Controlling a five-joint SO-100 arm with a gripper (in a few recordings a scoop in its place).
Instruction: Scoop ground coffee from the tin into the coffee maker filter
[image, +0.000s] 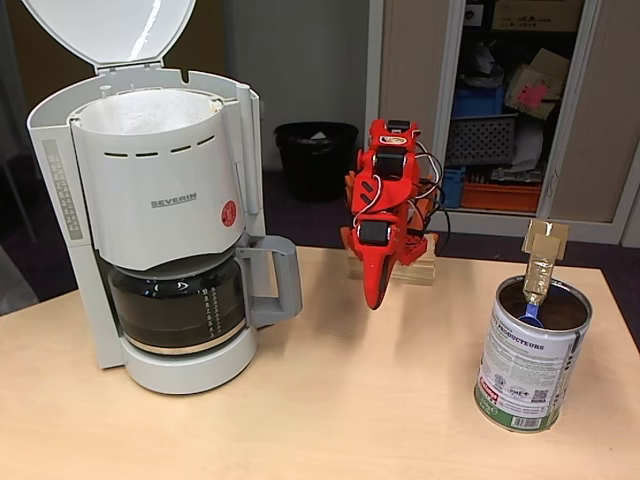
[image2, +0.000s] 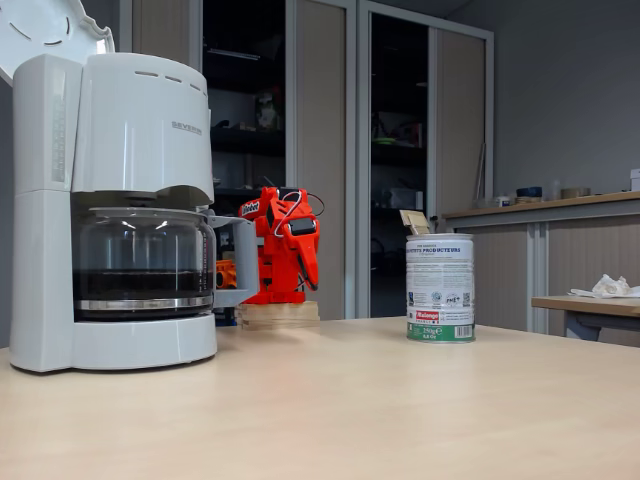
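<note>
Fixed view: tool (image: 374, 296) empty, apparently closed.

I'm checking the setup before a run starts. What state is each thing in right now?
coffee maker: lid flipped up, white filter in the top basket.
carafe: seated under the basket, dark liquid inside.
tin: upright, open, ground coffee inside.
scoop: standing in the tin, handle sticking out.
gripper: pointing down, holding nothing; shut.
</note>
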